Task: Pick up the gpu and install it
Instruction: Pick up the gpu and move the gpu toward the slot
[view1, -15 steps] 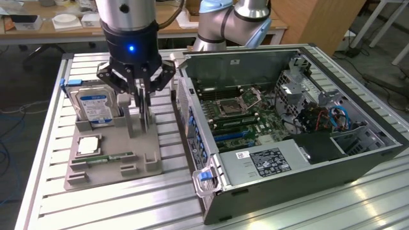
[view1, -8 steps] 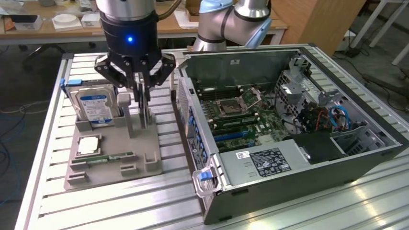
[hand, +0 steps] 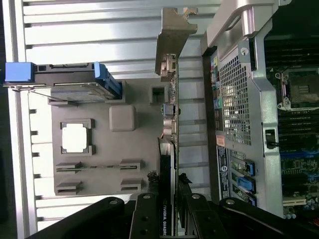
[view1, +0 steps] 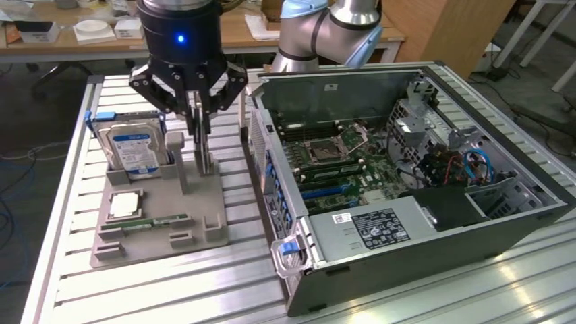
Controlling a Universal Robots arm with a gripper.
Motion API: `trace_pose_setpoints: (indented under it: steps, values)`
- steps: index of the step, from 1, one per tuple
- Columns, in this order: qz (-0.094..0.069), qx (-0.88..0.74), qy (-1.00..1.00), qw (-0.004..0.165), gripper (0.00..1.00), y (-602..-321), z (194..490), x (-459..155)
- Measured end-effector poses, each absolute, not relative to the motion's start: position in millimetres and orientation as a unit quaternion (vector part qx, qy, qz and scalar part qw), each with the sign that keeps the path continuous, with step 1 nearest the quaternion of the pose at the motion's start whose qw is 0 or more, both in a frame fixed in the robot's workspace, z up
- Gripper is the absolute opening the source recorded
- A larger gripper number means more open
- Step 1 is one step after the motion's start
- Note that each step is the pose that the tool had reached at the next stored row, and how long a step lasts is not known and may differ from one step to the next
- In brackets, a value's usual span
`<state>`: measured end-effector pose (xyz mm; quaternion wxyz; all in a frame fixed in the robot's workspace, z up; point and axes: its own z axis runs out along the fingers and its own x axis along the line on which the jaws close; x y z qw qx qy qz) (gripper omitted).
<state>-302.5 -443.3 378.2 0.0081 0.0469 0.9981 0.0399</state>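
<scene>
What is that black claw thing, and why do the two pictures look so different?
The claw is a robot arm's gripper. One picture comes from a camera off to the side; the other from a camera on the robot's wrist. On the metal table sits a grey holder with computer parts: a hard drive, a square chip and a thin memory stick. Beside it stands an open computer case. The gripper is pinching the gpu, a flat card standing on edge at the holder.
</scene>
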Motion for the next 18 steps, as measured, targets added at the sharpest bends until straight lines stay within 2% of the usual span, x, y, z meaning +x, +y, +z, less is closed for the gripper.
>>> trace_pose_setpoints:
  steps: [18]
  values:
    - [0.04, 0.034, 0.999, 0.008, 0.26, -443, 399, -303]
